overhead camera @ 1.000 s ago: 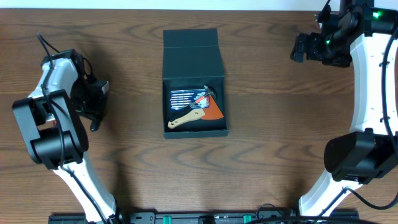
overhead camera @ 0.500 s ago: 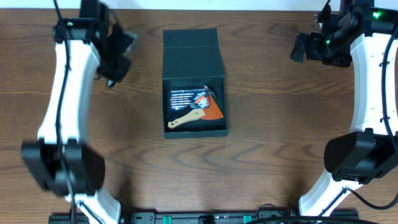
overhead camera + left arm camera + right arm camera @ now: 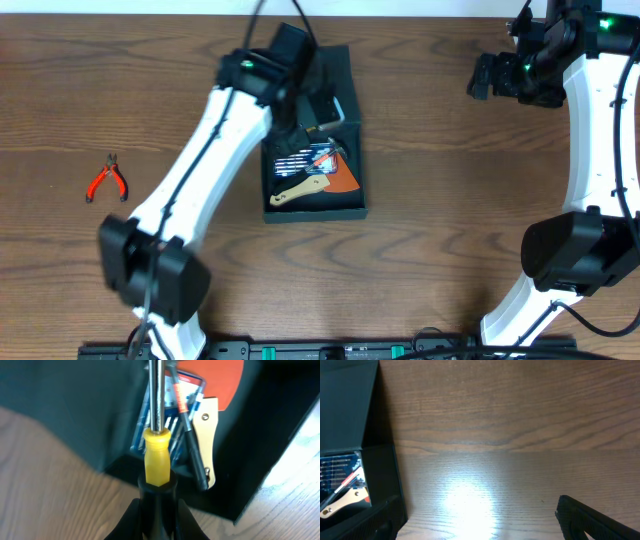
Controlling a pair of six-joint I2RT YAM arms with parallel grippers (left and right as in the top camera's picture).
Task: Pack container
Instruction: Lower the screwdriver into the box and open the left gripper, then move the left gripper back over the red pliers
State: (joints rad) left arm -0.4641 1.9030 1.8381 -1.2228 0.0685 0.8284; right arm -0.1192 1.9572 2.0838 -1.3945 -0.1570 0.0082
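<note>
Over the container (image 3: 315, 213), the left pincer (image 3: 158, 492) grips a yellow-handled screwdriver (image 3: 157, 455); the right pincer (image 3: 475, 516) is spread wide

From overhead, my left arm (image 3: 215, 130) covers most of the flap lid of the container (image 3: 315, 213), and my left gripper (image 3: 322, 105) is a dark smear there. In the left wrist view the screwdriver (image 3: 157, 455) runs off the top edge, its tip unseen, and hides part of the blurred blue packet (image 3: 140, 435). My right gripper (image 3: 477, 510) shows only as dark corners, cut off by the bottom edge.

Dark wood-grain table (image 3: 430, 250), bright glare
</note>
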